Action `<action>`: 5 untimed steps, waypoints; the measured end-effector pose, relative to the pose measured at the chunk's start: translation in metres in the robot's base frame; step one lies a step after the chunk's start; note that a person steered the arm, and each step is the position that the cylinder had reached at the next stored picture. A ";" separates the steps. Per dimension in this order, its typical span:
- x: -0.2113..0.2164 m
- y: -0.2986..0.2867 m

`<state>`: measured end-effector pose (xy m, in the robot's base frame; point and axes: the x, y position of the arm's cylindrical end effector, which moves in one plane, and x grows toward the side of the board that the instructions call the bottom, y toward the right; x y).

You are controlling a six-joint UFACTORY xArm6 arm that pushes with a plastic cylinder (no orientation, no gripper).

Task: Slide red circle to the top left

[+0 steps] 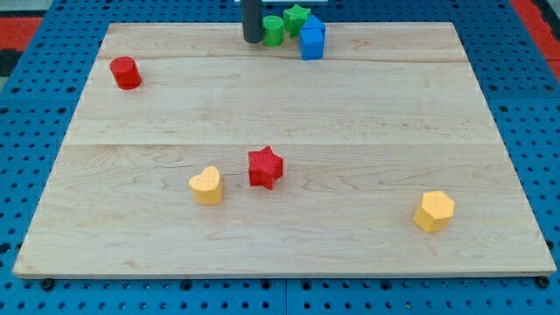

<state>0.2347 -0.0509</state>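
Observation:
The red circle (pixel 126 73) is a short red cylinder near the board's left edge, in the upper left part of the view. My tip (pixel 252 38) is at the view's top centre, far to the right of the red circle. The tip stands just left of a green circle (pixel 273 31), close to it; I cannot tell if they touch.
A green star (pixel 297 17) and two blue blocks (pixel 311 38) cluster right of the green circle at the top. A red star (pixel 265 167) and a yellow heart (pixel 206 185) lie at lower centre. A yellow hexagon (pixel 434 211) is at the lower right. The wooden board (pixel 394 114) has blue pegboard around it.

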 end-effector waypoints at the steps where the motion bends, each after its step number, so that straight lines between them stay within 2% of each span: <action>1: 0.062 -0.017; 2: 0.100 -0.070; 3: 0.099 -0.148; 4: 0.096 -0.198; 5: 0.081 -0.205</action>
<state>0.3159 -0.2556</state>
